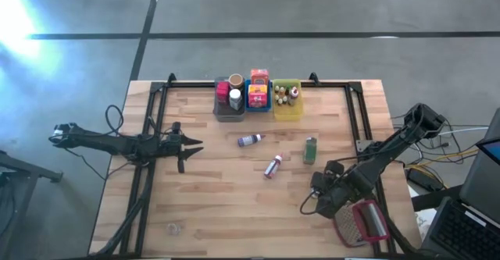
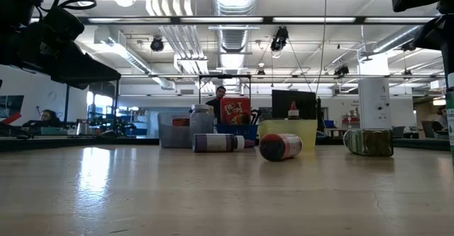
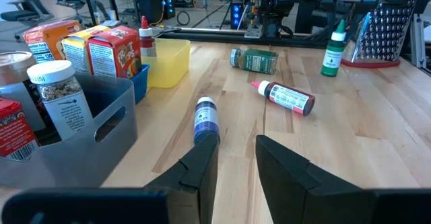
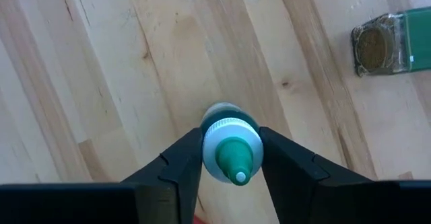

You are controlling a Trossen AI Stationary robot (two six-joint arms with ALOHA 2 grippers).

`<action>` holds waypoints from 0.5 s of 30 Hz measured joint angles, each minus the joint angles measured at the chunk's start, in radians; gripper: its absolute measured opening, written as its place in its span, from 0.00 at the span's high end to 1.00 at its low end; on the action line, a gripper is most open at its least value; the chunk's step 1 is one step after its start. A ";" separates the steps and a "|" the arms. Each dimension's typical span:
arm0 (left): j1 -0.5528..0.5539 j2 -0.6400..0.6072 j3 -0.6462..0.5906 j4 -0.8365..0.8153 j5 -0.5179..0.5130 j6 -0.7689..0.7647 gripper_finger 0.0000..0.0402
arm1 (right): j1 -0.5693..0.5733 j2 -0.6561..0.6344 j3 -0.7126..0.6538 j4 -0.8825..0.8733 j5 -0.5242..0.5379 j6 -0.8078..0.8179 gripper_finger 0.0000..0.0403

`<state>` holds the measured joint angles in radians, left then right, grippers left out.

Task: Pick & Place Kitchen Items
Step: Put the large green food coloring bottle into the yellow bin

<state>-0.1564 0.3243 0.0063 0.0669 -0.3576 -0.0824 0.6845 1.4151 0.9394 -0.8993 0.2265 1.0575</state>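
Observation:
A small green-capped bottle [image 4: 231,150] stands upright on its base beside the grater, also seen in the left wrist view [image 3: 333,51]. My right gripper [image 4: 231,173] [image 1: 323,186] hovers above it, pointing down, open, one finger on each side of the cap. A purple-label bottle [image 1: 250,140] [image 3: 205,120], a red-label bottle [image 1: 273,166] [image 3: 288,97] and a green spice jar [image 1: 311,149] [image 4: 380,46] lie on their sides mid-table. My left gripper [image 3: 236,167] [image 1: 191,146] is nearly closed, held above the table to the left of the purple bottle.
Grey [image 1: 229,108], blue [image 1: 259,102] and yellow [image 1: 287,110] bins sit in a row at the far edge, holding jars, boxes and small bottles. A red-framed grater [image 1: 363,221] lies at the near right corner. A black frame [image 1: 156,96] runs along the table's sides.

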 joint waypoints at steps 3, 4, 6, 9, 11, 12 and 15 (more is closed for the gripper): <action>0.000 0.000 0.000 0.000 0.000 0.000 0.73 | -0.010 0.000 0.000 0.000 0.001 -0.021 0.68; 0.000 0.000 0.000 0.000 0.000 0.000 0.73 | -0.016 0.000 0.001 0.000 0.000 -0.030 0.69; 0.000 0.000 0.000 0.000 0.000 0.000 0.73 | -0.030 0.000 0.001 0.000 0.000 -0.051 0.70; 0.000 0.000 0.000 0.000 0.000 0.000 0.73 | -0.057 0.000 0.005 0.000 0.001 -0.091 0.70; 0.000 0.000 0.000 0.000 0.000 0.000 0.73 | -0.083 0.000 0.010 0.000 0.001 -0.117 0.68; 0.000 0.000 0.000 0.000 0.000 0.000 0.73 | -0.097 0.000 0.015 0.000 0.000 -0.133 0.66; 0.000 0.000 0.000 0.000 0.000 0.000 0.73 | -0.142 0.000 0.030 0.000 -0.005 -0.195 0.65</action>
<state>-0.1565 0.3242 0.0063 0.0669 -0.3576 -0.0823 0.5429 1.4151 0.9694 -0.8994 0.2220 0.8629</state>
